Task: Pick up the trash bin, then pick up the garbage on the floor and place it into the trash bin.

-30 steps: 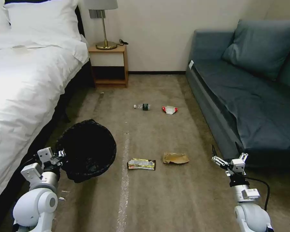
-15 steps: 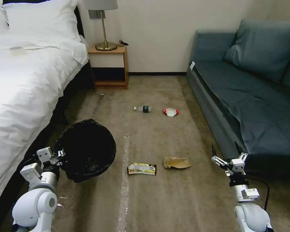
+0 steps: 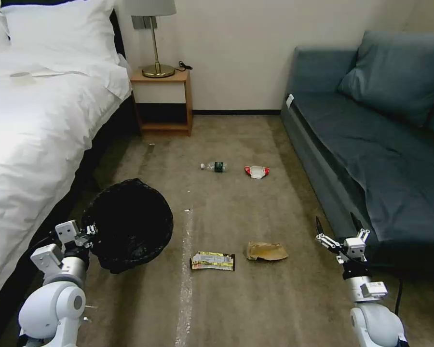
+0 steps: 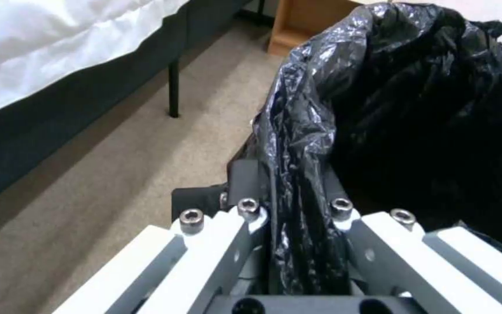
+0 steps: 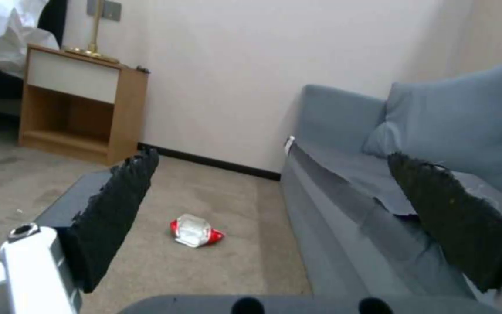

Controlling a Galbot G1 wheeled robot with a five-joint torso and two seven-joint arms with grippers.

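Beside the bed, left pincer (image 4: 297, 218) pinching trash bin (image 3: 130, 224) liner, white body hidden, right pincer (image 3: 335, 226) spread.

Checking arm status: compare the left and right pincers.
The left pincer is shut on the liner-covered rim of the trash bin, holding it beside the bed; the right pincer is open and empty, held near the sofa. Both sit low, ahead of the robot.
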